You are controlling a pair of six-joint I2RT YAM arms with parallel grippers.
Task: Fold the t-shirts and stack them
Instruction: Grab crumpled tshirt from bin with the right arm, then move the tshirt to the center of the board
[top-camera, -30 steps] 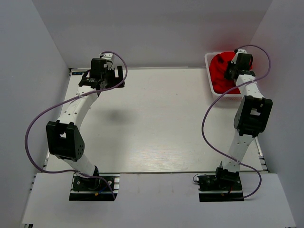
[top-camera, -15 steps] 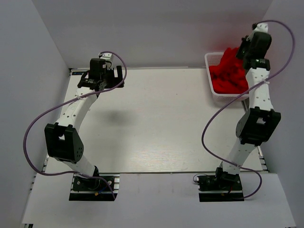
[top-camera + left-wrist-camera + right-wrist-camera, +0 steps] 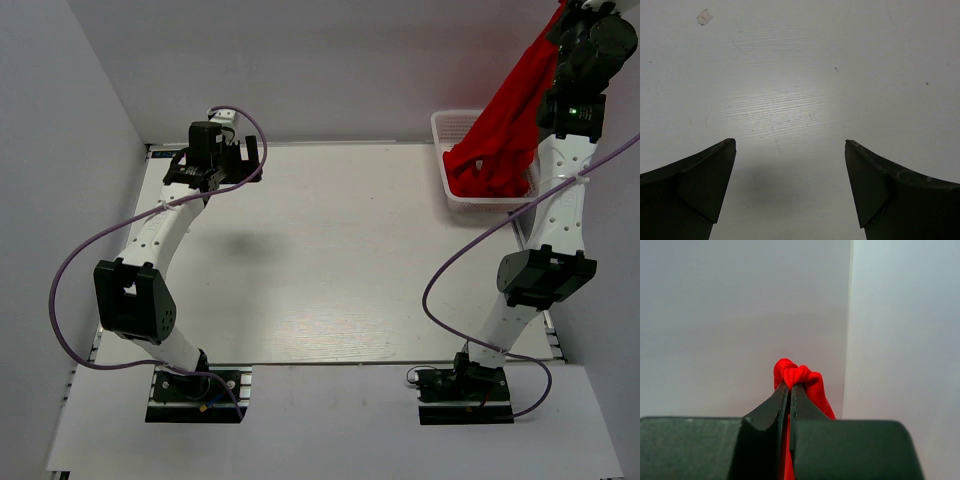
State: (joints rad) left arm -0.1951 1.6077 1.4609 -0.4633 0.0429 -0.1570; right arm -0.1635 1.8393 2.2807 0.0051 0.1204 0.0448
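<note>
My right gripper (image 3: 566,12) is raised high at the top right, above the white mesh basket (image 3: 441,130), and is shut on a red t-shirt (image 3: 515,95) that hangs stretched down into the basket. The lower part of the t-shirt lies bunched in the basket. In the right wrist view the gripper (image 3: 790,386) pinches a fold of red cloth (image 3: 800,374) between closed fingers. My left gripper (image 3: 252,160) is open and empty over the far left of the table; in the left wrist view it (image 3: 790,142) shows only bare table between its fingertips.
The white table (image 3: 330,250) is walled by grey panels at the back and both sides. The basket stands at the far right corner. A small scrap of tape (image 3: 704,17) lies on the table ahead of my left gripper.
My right gripper has risen from the basket up and to the right, pulling the red t-shirt out so that it hangs stretched. The left arm has not moved.
</note>
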